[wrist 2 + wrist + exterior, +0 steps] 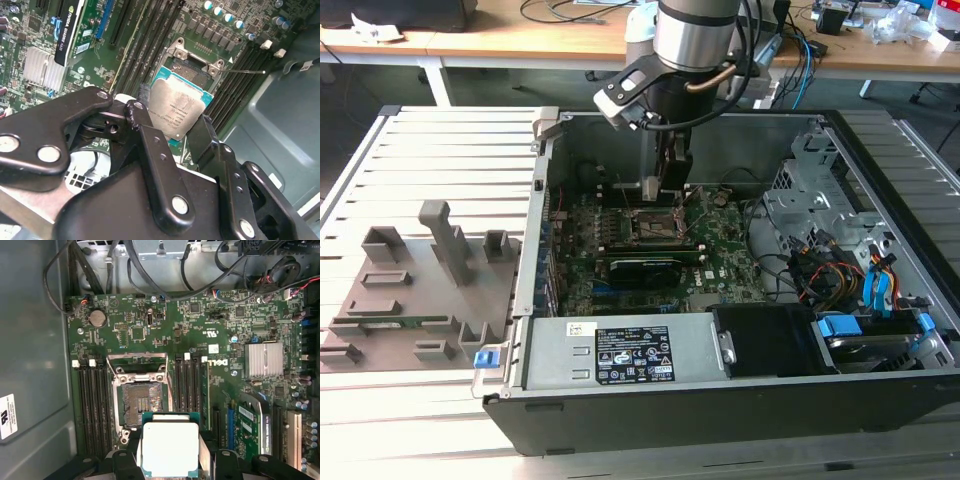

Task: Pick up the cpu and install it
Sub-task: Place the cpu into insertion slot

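The tool (172, 122) pinches the cpu (181, 106) by two opposite edges, holding it close to the open, empty socket (142, 401) of the motherboard (225, 347) inside the computer case (740, 400).

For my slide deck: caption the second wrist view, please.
Claw holds the cpu near the empty socket on the motherboard.

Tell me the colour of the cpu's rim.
Teal-green, around a silvery-grey top. The cpu shows it best in the second wrist view.
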`<state>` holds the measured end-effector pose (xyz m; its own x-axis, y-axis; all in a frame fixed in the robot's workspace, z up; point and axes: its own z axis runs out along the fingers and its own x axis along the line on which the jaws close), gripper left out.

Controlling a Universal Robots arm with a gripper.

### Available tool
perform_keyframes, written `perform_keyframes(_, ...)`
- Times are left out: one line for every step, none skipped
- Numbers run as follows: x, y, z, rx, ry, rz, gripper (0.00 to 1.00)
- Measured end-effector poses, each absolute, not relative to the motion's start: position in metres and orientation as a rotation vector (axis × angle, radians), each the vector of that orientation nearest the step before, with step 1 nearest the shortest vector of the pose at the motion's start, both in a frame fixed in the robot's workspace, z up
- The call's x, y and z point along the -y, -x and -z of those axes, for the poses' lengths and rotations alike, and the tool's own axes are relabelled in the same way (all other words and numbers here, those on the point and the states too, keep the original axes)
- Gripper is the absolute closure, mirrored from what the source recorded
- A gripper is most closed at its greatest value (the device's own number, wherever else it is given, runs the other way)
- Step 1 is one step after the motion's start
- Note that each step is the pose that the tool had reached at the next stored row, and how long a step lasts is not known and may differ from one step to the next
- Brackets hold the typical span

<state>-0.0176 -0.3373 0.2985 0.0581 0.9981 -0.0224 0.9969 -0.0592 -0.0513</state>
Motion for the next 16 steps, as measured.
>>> perform_keyframes(0.3373, 0.0176, -0.2981, 2.139, 2.269, -0.08, 0.46)
perform_keyframes(0.3373, 0.0176, -0.2974, 2.139, 2.269, -0.08, 0.46)
perform_keyframes(0.3373, 0.0176, -0.2972, 2.139, 2.269, -0.08, 0.46)
perform_keyframes(0.3373, 0.0176, -0.297, 2.14, 2.269, -0.08, 0.46)
perform_keyframes(0.3373, 0.0176, -0.2967, 2.14, 2.269, -0.08, 0.46)
perform_keyframes(0.3373, 0.0176, -0.2965, 2.14, 2.269, -0.08, 0.46)
perform_keyframes(0.3373, 0.0176, -0.2962, 2.139, 2.269, -0.08, 0.46)
perform_keyframes(0.3373, 0.0176, -0.296, 2.14, 2.269, -0.08, 0.46)
perform_keyframes(0.3373, 0.0176, -0.2958, 2.139, 2.269, -0.08, 0.46)
perform_keyframes(0.3373, 0.0176, -0.2956, 2.14, 2.269, -0.08, 0.46)
perform_keyframes(0.3373, 0.0176, -0.2953, 2.14, 2.269, -0.08, 0.46)
perform_keyframes(0.3373, 0.0176, -0.2948, 2.14, 2.269, -0.08, 0.46)
perform_keyframes(0.3373, 0.0176, -0.2945, 2.14, 2.269, -0.08, 0.46)
perform_keyframes(0.3373, 0.0176, -0.2942, 2.139, 2.269, -0.08, 0.46)
perform_keyframes(0.3373, 0.0176, -0.2938, 2.14, 2.269, -0.08, 0.46)
perform_keyframes(0.3373, 0.0176, -0.2936, 2.14, 2.269, -0.08, 0.46)
